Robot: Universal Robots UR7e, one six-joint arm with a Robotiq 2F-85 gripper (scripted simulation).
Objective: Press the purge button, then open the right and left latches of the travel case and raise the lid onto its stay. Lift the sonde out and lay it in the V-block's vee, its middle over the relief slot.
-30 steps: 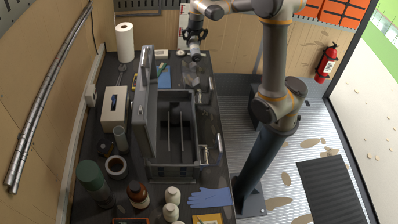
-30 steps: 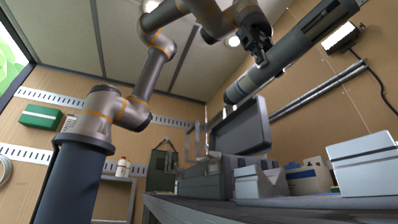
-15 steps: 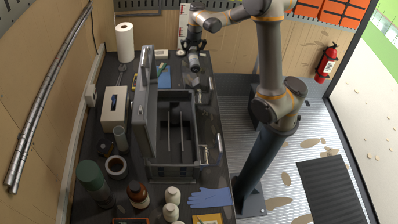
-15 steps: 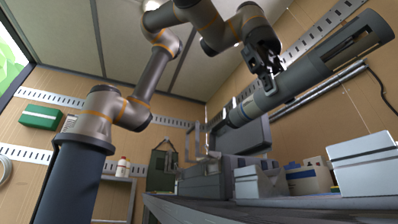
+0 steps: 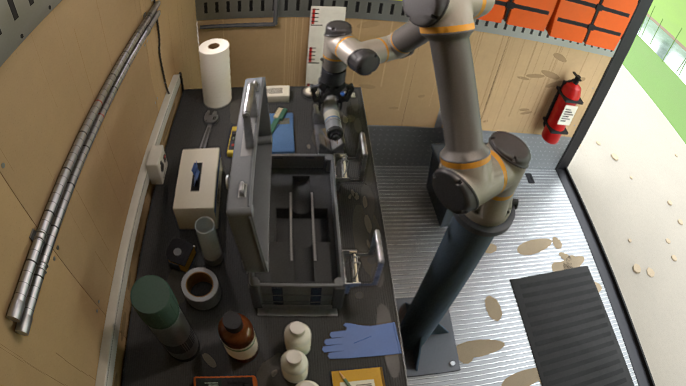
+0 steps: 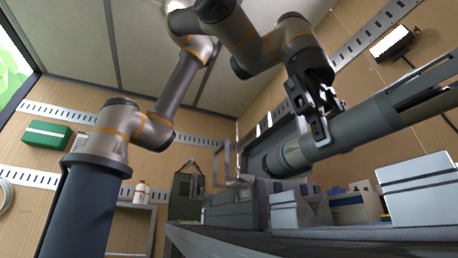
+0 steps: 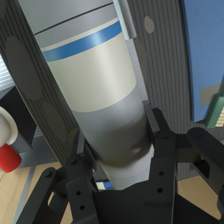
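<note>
My gripper (image 7: 118,150) has its two fingers clamped on either side of the sonde (image 7: 88,75), a grey cylinder with a cream band and a blue ring, which it carries in the air above the far end of the bench. In the side camera the gripper (image 5: 331,97) and sonde (image 5: 332,120) hang just beyond the open travel case (image 5: 295,230). The case lid (image 5: 248,170) stands raised and the foam cradle inside is empty. The V-block (image 6: 298,206) sits on the bench below the sonde (image 6: 351,127), which is about level.
The raised lid stands just left of the gripper. A blue pad (image 5: 283,132) lies beside it. A paper roll (image 5: 215,72), a tissue box (image 5: 197,186), tape, jars and a blue glove (image 5: 362,340) crowd the bench. The robot's column (image 5: 450,260) stands right of the bench.
</note>
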